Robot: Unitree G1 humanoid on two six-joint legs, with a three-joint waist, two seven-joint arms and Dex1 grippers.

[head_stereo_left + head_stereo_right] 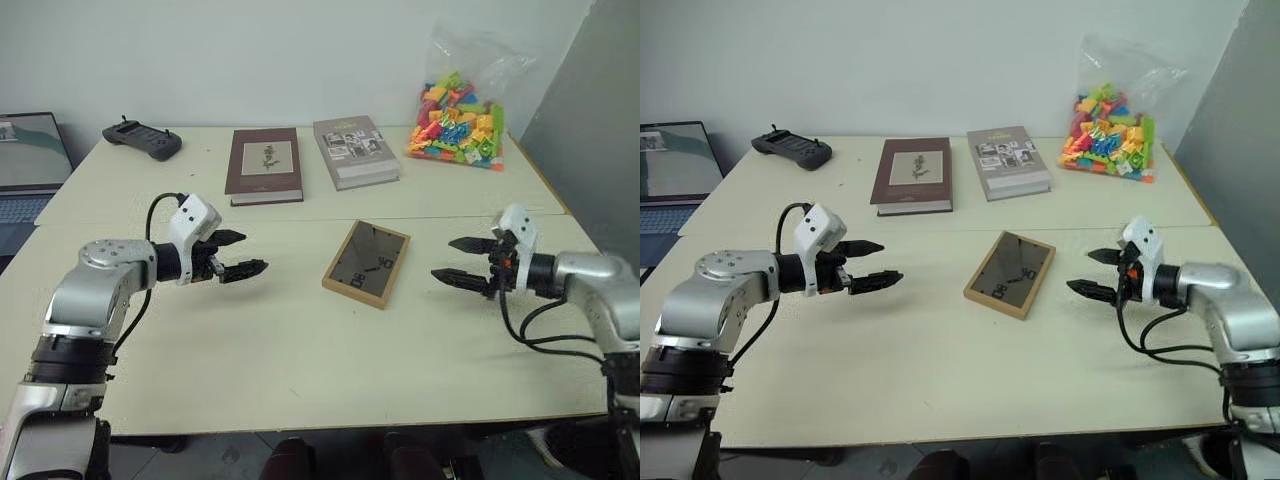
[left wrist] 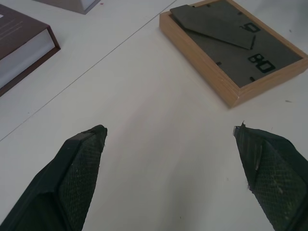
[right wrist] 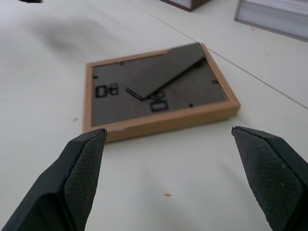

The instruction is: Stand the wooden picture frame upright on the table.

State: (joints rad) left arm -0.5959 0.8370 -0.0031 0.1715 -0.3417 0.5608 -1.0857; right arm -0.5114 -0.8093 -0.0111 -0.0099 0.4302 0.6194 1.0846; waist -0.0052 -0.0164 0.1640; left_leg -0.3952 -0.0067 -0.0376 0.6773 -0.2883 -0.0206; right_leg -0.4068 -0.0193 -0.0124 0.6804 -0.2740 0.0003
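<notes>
Nearest, the left end effector [image 1: 238, 254] hangs well above the table [image 1: 300, 370] on the robot's left, its two black fingers spread wide with nothing between them. Opposite it, on the robot's right, the right end effector [image 1: 462, 262] hovers at about the same depth, fingers likewise parted and empty, pointing inward toward the middle of the table.

Between the two, and a little farther back, the wooden picture frame [image 1: 366, 263] lies flat on the table, face down, its dark backing turned up. The prop leg [image 3: 166, 67] rests folded against that backing, running diagonally from one corner. The frame sits askew to the table edge, apart from both end effectors, and just in front of the thin seam line [image 1: 300, 221] that crosses the tabletop.

Beyond the seam, a maroon hardcover book [image 1: 264, 165] lies flat, and just beside it to the right a grey hardcover book [image 1: 355, 150], the two close together but not touching. Farther to the left, near the back edge, a black handheld controller [image 1: 142, 139] rests on the table. At the far right corner stands a clear plastic bag of colourful building blocks [image 1: 458, 120]. Off the table's left end, part of a laptop [image 1: 30, 165] with a lit screen can be seen.
</notes>
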